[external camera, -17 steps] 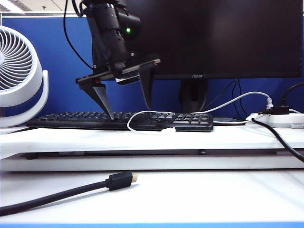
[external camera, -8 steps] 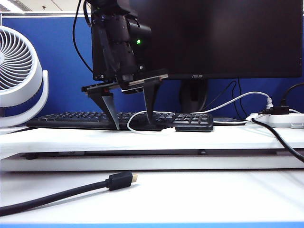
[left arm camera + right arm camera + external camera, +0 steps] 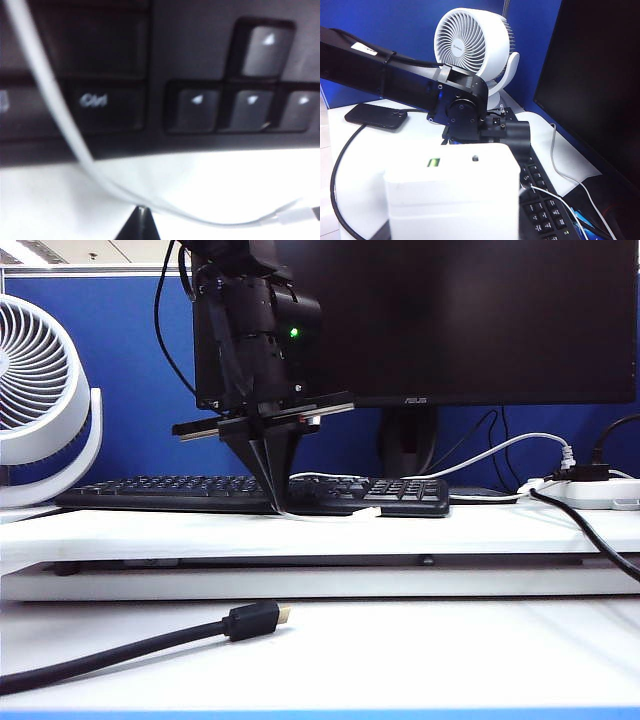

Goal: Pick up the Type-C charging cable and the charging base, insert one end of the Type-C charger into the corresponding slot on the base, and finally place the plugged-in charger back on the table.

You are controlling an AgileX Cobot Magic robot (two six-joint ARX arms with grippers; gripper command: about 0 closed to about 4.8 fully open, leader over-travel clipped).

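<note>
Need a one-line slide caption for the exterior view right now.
Left claw shut at the white charging cable at the keyboard's front edge, on the raised white table.

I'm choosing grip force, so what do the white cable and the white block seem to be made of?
Type-C charging cable: probably soft rubbery plastic, matte; it bends in a loose loop where the left gripper is shut beside it. Charging base, at the right gripper: seemingly hard smooth plastic with rounded edges and even sheen.
</note>
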